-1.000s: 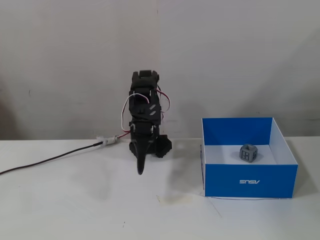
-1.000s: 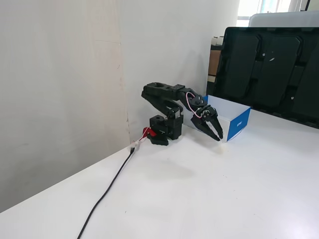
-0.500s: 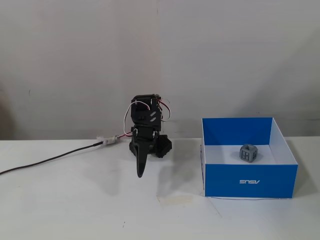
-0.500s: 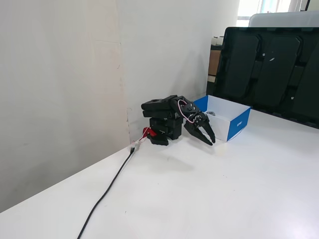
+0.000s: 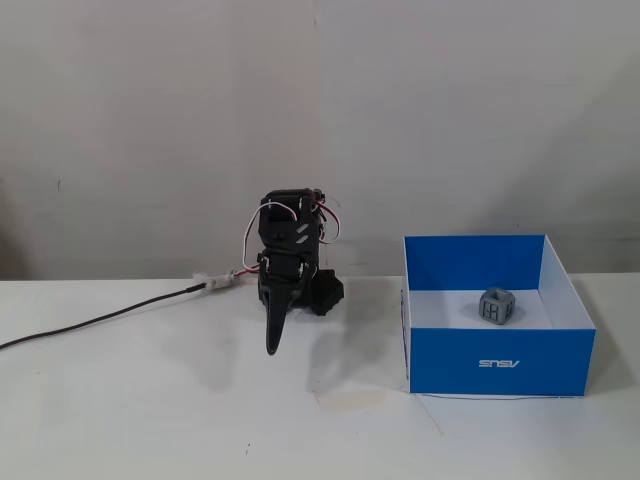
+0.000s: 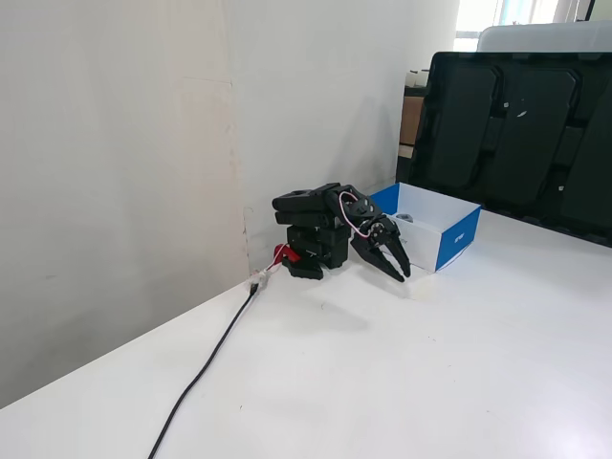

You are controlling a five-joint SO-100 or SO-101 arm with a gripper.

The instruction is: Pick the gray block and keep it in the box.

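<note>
The gray block [image 5: 497, 307] sits inside the blue box [image 5: 450, 362] on its white floor, near the back wall. The box stands on the white table to the right of the arm in a fixed view; its front wall carries an upside-down white logo. My gripper [image 5: 272, 348] is folded down by the arm's base, its tip pointing at the table, well left of the box and apart from it. Its jaws look closed with nothing between them. In a fixed view from the side, the gripper [image 6: 403, 274] hangs just in front of the box [image 6: 461, 237].
A black cable [image 5: 100, 320] runs from the arm's base to the left across the table; it also shows in a fixed view [image 6: 210, 361]. A large black panel [image 6: 516, 124] stands behind the box. A white wall runs behind the arm.
</note>
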